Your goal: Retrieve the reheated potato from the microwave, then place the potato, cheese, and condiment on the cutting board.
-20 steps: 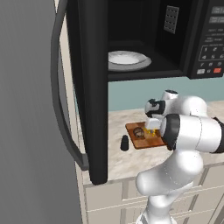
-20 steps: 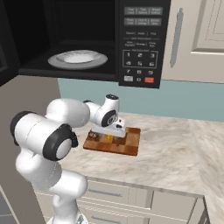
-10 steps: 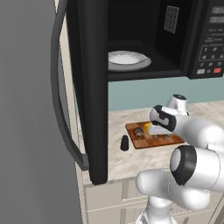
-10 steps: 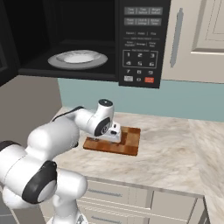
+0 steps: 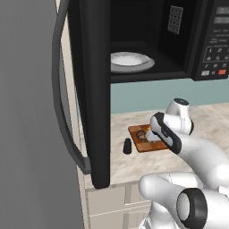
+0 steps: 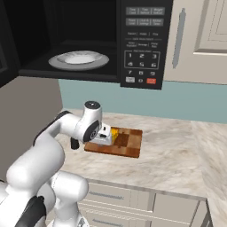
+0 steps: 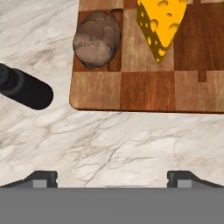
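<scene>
The checkered cutting board [image 7: 148, 94] lies on the marble counter, with the grey-brown potato [image 7: 96, 39] and the yellow cheese [image 7: 162, 22] resting on it. The black condiment [image 7: 24, 89] stands on the counter off the board's left edge. My gripper [image 7: 114, 177] is open and empty, hovering low over bare counter just short of the board's near edge. From the base, the gripper [image 6: 103, 135] sits over the cutting board's [image 6: 131, 146] left end, between the condiment [image 6: 74, 144] and the cheese [image 6: 115, 133]. The microwave [image 6: 142, 44] hangs open above.
A white plate [image 5: 129, 60] sits inside the microwave. Its open door [image 5: 94, 89] swings out over the counter's left end, close to the condiment [image 5: 127, 146]. A cabinet [image 6: 199, 40] is to the right of the microwave. Bare marble counter [image 6: 177, 155] stretches to the right of the board.
The hand has swung lower and to the left across the board, ending at its left end nearer the condiment. The elbow has dropped toward the front. The jaws stay open.
</scene>
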Available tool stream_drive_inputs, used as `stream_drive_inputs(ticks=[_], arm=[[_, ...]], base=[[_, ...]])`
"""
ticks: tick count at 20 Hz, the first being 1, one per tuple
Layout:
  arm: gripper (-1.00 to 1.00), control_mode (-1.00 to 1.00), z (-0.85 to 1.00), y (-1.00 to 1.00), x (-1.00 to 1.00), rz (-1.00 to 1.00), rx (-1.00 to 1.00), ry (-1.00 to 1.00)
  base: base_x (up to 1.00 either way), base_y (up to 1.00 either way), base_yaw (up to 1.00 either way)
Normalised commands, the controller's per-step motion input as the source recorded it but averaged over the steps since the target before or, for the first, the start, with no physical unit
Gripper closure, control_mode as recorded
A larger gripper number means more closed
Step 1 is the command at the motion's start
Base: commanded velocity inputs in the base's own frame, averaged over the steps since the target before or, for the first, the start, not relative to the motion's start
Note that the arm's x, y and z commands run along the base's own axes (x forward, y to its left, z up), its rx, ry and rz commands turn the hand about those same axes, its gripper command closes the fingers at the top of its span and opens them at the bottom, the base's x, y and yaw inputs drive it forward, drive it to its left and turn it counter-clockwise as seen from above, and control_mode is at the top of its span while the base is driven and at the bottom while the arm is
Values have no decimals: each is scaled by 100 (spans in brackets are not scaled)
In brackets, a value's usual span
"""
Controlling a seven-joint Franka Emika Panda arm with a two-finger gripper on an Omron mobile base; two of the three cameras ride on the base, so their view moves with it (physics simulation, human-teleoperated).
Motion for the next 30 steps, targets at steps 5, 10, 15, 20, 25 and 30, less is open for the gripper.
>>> stream_drive_inputs(ticks=[5, 10, 15, 20, 25, 30], arm=[[-100, -100, 26, 39, -19, 0, 0, -3], [-100, -100, 26, 38, -8, 0, -2, -8], [-100, -100, 21, 38, 0, 0, -9, -10], [-100, -100, 14, 38, 1, 0, -8, -7], [-100, -100, 23, 37, 3, -5, 0, 6], [-100, -100, 16, 33, 21, -3, 0, 7]], base=[[0, 0, 0], [0, 0, 0], [0, 0, 0], [0, 0, 0], [0, 0, 0], [0, 0, 0]])
